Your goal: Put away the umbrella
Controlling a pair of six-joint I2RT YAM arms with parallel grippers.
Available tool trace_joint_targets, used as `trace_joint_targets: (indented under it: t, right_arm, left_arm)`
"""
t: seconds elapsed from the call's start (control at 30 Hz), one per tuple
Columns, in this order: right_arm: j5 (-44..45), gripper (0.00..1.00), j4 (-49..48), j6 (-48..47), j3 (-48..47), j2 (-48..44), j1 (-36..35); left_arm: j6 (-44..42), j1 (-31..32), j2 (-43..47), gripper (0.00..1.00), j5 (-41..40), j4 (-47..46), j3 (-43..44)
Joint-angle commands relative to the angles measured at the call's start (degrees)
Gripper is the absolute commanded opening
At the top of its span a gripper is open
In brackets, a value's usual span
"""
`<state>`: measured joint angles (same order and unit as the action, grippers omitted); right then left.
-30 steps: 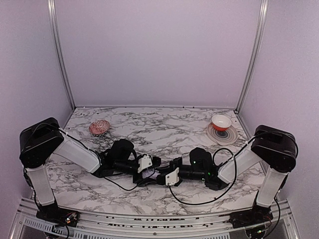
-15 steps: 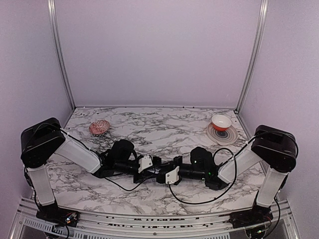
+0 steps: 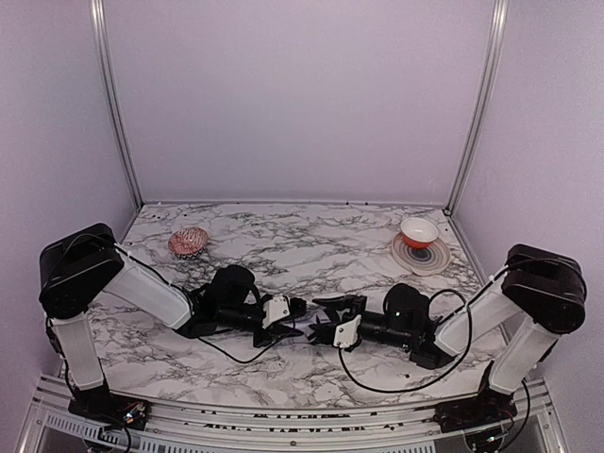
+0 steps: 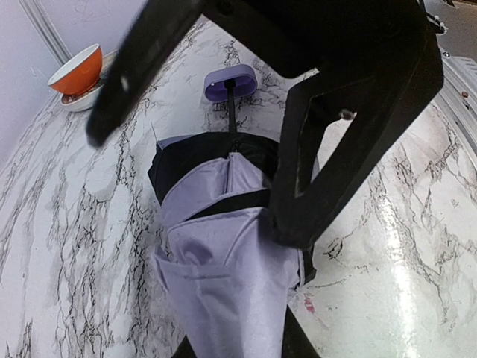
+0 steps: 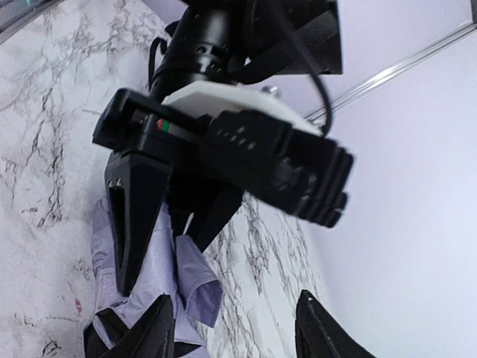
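Umbrella (image 4: pixel 223 253) lies on table (image 3: pixel 311 247); orange bowl (image 3: pixel 418 229) tops plate (image 3: pixel 422 258).

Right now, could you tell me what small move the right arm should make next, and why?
I would probably bring the open right gripper in to close on the handle. The left gripper looks pinched on the umbrella fabric, the right jaws hold nothing, and bare shaft shows next to the handle, so pushing it in likely needs a second grip.

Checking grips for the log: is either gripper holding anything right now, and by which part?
The left gripper holds the umbrella by its folded fabric. The right gripper is open and empty.
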<state>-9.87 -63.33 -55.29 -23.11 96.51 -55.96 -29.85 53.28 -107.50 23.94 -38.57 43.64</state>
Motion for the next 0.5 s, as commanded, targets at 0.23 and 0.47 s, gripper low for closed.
trace_joint_targets:
  t: [0.23,0.47]
  right_arm:
    - [-3.3,0.61,4.3,34.0,0.2,-13.0,6.8]
    - [-18.9,0.43,46.4,65.9,-23.3,-9.1,22.6]
  left_arm:
    - [-1.8,0.2,-0.8,0.0,-2.6,2.3,-0.3]
    - [-2.0,0.2,-0.2,0.0,-2.7,2.7,-0.5]
